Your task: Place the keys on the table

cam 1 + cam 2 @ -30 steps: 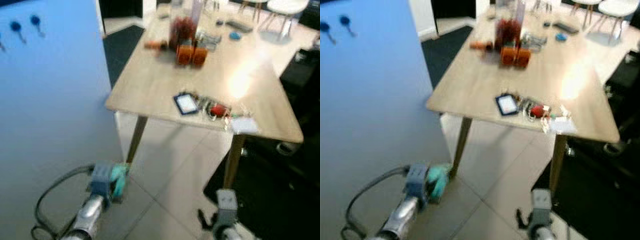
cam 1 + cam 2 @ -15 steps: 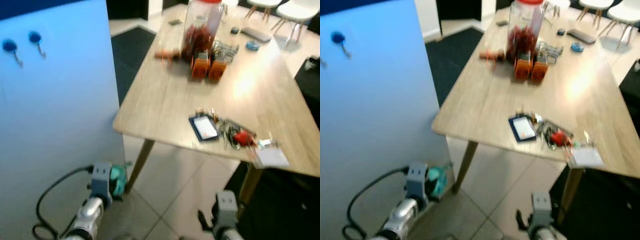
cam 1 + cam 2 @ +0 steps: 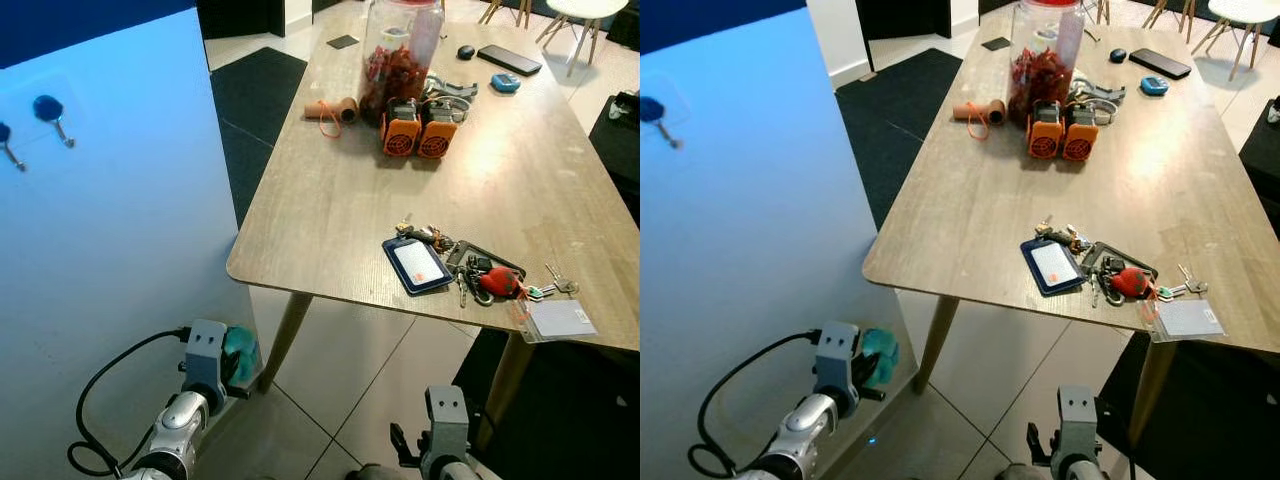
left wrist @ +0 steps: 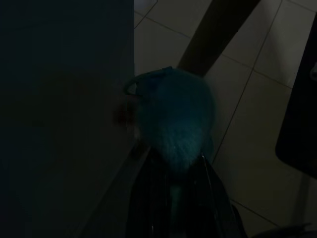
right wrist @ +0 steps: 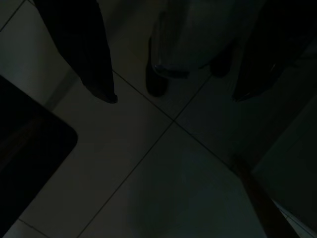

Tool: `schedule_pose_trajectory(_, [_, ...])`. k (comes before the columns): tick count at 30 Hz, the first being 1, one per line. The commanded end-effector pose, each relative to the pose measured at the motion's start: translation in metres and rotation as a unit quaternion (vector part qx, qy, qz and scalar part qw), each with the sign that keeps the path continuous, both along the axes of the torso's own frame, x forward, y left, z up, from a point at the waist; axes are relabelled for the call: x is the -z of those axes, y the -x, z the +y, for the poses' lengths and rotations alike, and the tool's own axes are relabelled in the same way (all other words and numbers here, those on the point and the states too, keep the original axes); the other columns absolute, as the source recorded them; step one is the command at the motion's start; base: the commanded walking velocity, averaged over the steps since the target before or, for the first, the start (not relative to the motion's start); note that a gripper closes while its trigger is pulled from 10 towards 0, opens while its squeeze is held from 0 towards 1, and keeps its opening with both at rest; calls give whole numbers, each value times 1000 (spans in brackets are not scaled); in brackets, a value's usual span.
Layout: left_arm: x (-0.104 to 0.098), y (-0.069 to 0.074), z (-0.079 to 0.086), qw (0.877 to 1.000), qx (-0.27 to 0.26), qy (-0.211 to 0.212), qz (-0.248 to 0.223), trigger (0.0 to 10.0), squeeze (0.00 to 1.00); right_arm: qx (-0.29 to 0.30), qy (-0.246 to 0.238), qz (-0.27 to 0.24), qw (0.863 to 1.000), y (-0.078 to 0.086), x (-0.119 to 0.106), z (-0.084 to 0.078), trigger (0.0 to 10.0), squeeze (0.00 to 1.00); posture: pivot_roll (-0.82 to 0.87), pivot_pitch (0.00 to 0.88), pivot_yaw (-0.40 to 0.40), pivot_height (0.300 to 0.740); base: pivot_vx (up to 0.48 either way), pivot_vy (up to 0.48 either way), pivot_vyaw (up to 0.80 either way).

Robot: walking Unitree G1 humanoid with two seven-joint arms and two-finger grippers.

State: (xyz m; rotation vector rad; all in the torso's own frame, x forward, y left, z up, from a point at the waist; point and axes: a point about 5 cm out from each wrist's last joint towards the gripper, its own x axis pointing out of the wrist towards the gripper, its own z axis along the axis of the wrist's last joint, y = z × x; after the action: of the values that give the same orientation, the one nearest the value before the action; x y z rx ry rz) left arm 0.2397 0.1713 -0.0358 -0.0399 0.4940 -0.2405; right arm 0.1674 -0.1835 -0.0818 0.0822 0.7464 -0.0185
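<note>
Sharpened and swung since a second ago – camera's doing; table [image 3: 330, 190] now seen from closer and less fully, nothing on it displaced. Left arm low as before, at the same spot by the blue panel [image 3: 110, 220].

Left gripper [image 3: 232, 362] down near the floor [image 3: 340, 370], just beside the panel's lower edge and the near table leg, well below the tabletop. Fingers [image 4: 148, 191] clamped on the keys [image 4: 176, 111] – a teal fluffy fob with a small ring at one side, sticking out past the fingertips. Black cable looping back from the wrist.

Right gripper [image 5: 173, 94] also low, pointed at the tiles, fingers [image 5: 94, 59] spread wide apart with nothing between them.

Pale wood table, rounded corners, slanted legs. Near its front edge, another bunch [image 3: 470, 275] with a blue card holder [image 3: 418, 265], a red tag [image 3: 500, 283] and a clear badge [image 3: 558, 320] at the very rim. Farther back, a tall jar [image 3: 400, 50], two orange units [image 3: 418, 130] touching side by side, a tube [image 3: 330, 110], a phone [image 3: 509, 59].

Dark rug [image 3: 250, 90] left of the table, pale tiles elsewhere. Two blue pins [image 3: 47, 108] on the panel.
</note>
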Motion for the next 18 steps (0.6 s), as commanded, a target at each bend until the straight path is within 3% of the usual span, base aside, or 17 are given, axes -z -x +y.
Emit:
schedule_pose_trajectory(1, [3,5,0,1000,8,-4,6,10000,0,10,-1,13,1000,7,3,-3,10000,0,13,53,12,740,0,-368,0])
schedule_pose_trajectory(18, [2,3,-2,1000,15,-4,5,10000,0,17,-1,15,1000,7,3,-4,10000,0,13,52,17,740,0,-454,0])
